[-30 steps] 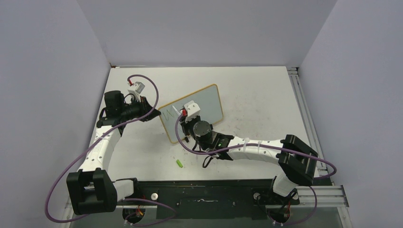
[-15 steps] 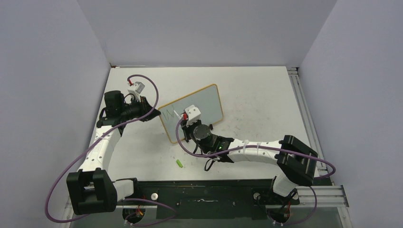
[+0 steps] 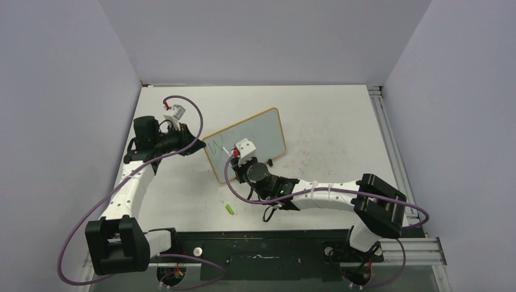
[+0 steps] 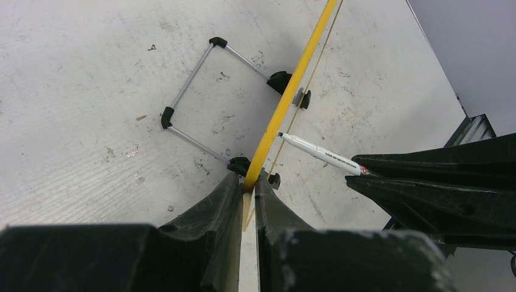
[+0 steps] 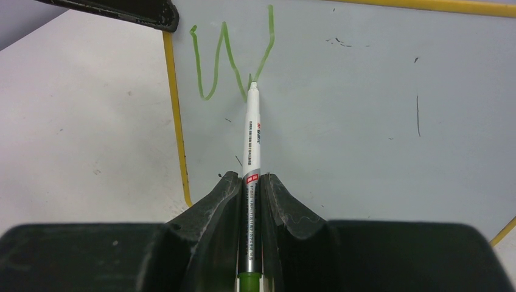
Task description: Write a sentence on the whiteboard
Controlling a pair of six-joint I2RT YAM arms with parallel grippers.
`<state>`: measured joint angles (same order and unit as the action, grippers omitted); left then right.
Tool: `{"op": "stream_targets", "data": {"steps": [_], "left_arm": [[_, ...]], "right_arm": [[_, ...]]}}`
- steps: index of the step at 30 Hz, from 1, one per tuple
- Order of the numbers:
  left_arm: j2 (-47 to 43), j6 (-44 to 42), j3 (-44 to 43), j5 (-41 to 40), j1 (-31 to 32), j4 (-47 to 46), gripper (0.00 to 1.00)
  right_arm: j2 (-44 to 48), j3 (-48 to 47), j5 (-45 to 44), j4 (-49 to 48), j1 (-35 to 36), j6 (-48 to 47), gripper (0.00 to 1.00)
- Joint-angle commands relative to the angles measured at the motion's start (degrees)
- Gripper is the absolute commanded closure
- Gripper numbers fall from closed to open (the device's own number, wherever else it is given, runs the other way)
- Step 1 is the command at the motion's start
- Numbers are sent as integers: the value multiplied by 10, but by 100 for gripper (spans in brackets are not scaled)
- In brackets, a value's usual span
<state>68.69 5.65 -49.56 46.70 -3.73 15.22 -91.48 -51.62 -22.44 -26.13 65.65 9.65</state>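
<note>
Over the last second the right gripper (image 5: pixel 249 179) has slid a little toward the near edge of the table (image 3: pixel 328 121) and slightly left, dragging the marker (image 5: pixel 251 134) down the whiteboard (image 3: pixel 264 131). Its jaws are clamped tight around the barrel, and the tip rests on the white surface, low on the last stroke of a green zigzag (image 5: pixel 228 58) that reads like a "W".

The board itself hasn't budged. It stands tilted on its wire stand (image 4: pixel 188 85) left of the table's middle, and the left gripper (image 4: pixel 248 185) is pinched shut on the yellow frame at the board's left end, bracing it.

So the writing is only just under way, I'd say: one letter-like shape by the left edge, and the rest of the white face bare apart from a few faint dark specks. A whole sentence is a long way off. A small green cap (image 3: pixel 230 209) lies on the table, near the front, apart from everything.
</note>
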Motion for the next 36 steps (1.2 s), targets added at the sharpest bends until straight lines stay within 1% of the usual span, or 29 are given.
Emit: {"op": "stream_targets", "data": {"steps": [1, 7, 18, 25, 29, 36], "left_arm": [[-10, 2, -12, 15, 7, -8, 100], [-10, 2, -12, 15, 6, -8, 100], [-10, 0, -12, 11, 7, -6, 100], [-11, -1, -12, 10, 7, -5, 100], [-13, -2, -11, 8, 7, -5, 100], [-10, -3, -11, 4, 7, -5, 100]], "right_arm": [[6, 3, -1, -4, 4, 3, 95], [14, 1, -4, -3, 4, 2, 95], [86, 2, 4, 12, 16, -13, 95], [112, 3, 22, 17, 15, -18, 95], [125, 12, 57, 11, -2, -13, 95], [129, 26, 128, -1, -61, 0, 95]]}}
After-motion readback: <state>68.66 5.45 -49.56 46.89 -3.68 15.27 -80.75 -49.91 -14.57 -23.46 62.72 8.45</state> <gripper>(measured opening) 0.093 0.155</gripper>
